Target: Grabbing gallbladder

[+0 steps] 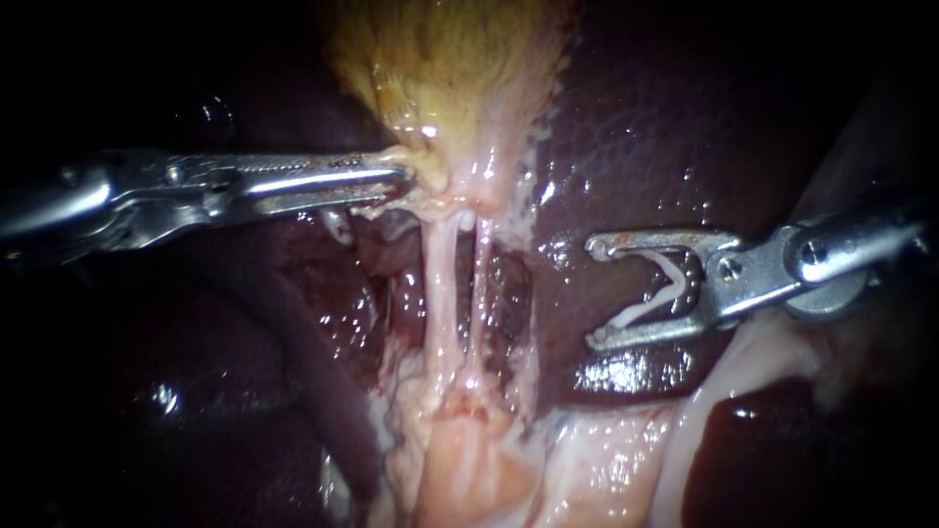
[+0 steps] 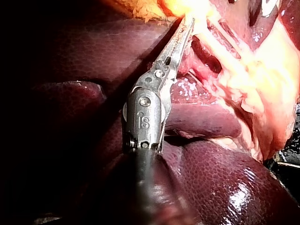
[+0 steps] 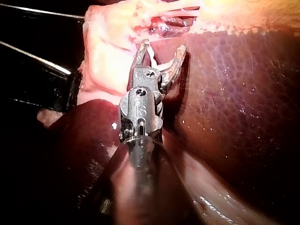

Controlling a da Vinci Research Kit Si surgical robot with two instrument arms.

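Yellow, mottled sac: the gallbladder [image 1: 450,68], upper middle of the endoscope view, narrowing downward to a pale, glistening neck. Status: held.

Item, your left instrument [image 1: 406,178]: jaws closed almost flat together on the pale fold at the gallbladder's lower edge, one jaw above the fold and one below. The left wrist view agrees: the tips run into yellow tissue ahead of the shaft.

Item, two pale tubes [image 1: 442,284]: stretched taut from the neck down to the pink tissue below, side by side, with a dark gap between them.

Item, your right instrument [image 1: 599,291]: jaws standing wide, with a white clip [image 1: 657,288] seated between them, one leg along each jaw. It hovers over the dark liver [image 1: 646,127], apart from the gallbladder and beside the tubes, not around them.

Step in hand, by my judgement: the grab looks made, and what remains is to prove it. The next move calls for a steady pull on the neck, away from the tubes' lower end, without tearing the thin fold in the jaws. Watch the bite: it sits near the tips, so slippage is the likely fault. Keep your right instrument off the liver surface.
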